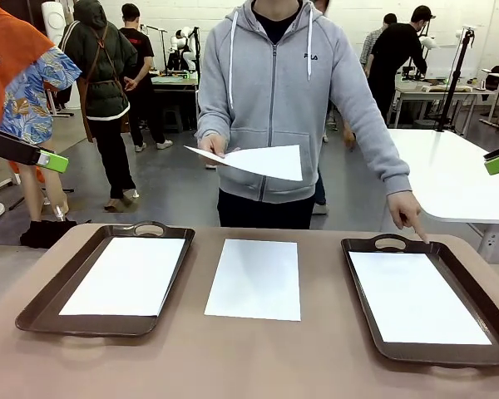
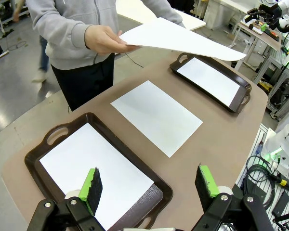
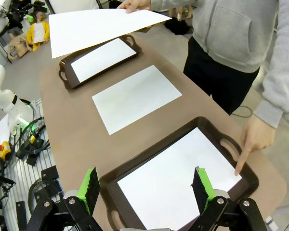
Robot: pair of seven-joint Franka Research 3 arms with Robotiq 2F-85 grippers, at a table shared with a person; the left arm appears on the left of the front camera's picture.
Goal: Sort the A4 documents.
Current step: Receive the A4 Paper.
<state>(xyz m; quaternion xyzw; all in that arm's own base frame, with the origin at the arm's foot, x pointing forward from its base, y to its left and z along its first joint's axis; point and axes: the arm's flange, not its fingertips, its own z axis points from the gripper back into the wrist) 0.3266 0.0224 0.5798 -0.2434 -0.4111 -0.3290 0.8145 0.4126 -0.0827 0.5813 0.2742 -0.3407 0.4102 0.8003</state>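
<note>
The left end effector (image 2: pixel 148 182) is held with its fingers wide apart and empty. One of the A4 documents (image 2: pixel 94 161) is seen below and just ahead of it, lying in the left tray (image 2: pixel 154 195). The right end effector (image 3: pixel 145 182) is likewise spread and empty, with a second sheet (image 3: pixel 168 183) lying in the right tray (image 3: pixel 149 155) beneath it. A third sheet (image 1: pixel 255 278) is laid flat on the desk (image 1: pixel 233 357) between the trays, farther ahead of both, and a fourth sheet (image 1: pixel 266 160) is held above it in the person's hand (image 1: pixel 212 147).

We see four blank white A4 documents (image 1: pixel 258 291): the left sheet (image 1: pixel 130 276) flat in the left tray (image 1: pixel 91 324), the right sheet (image 1: pixel 416 298) flat in the right tray (image 1: pixel 449 356), the middle sheet (image 1: pixel 254 270) on the desk (image 1: pixel 233 357) between them, and the held sheet (image 1: pixel 262 161) tilted in a person's hand (image 1: pixel 212 146).
</note>
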